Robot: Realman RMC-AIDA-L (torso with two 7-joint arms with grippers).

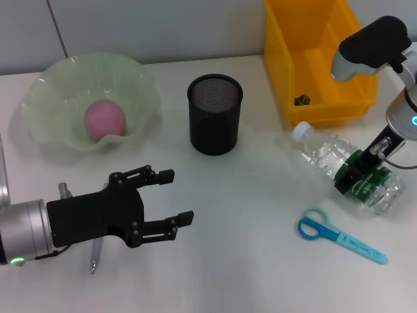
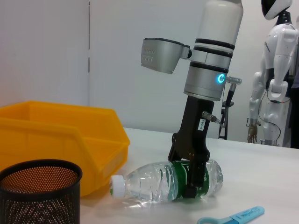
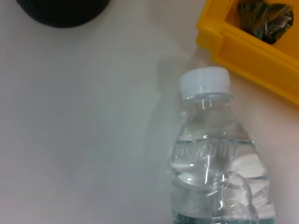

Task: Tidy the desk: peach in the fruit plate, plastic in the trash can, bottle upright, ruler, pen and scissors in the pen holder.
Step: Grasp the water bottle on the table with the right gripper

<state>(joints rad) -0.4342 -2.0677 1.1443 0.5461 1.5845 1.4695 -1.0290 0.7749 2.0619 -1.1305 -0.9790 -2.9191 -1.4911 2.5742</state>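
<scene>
Head view: we judge the step in hand to be righting the bottle, which lies on its side on the tabletop just in front of the trash can, cap toward the pen holder. The right gripper is down on the green label, its jaws on either side of the body. To do this well, we want the grip firm at the label band and the lift pivoting the cap upward, clear of the bin wall (thin plastic may buckle or slip). The left gripper hangs open and empty over the near tabletop, above the pen. The peach sits in the fruit plate; the scissors lie near the bottle.

Left wrist view: the right arm stands nearly vertical over the bottle, and the right gripper appears closed around the label.

Right wrist view: we see the bottle's cap and upper body, with a crumpled wrapper in the trash can.
</scene>
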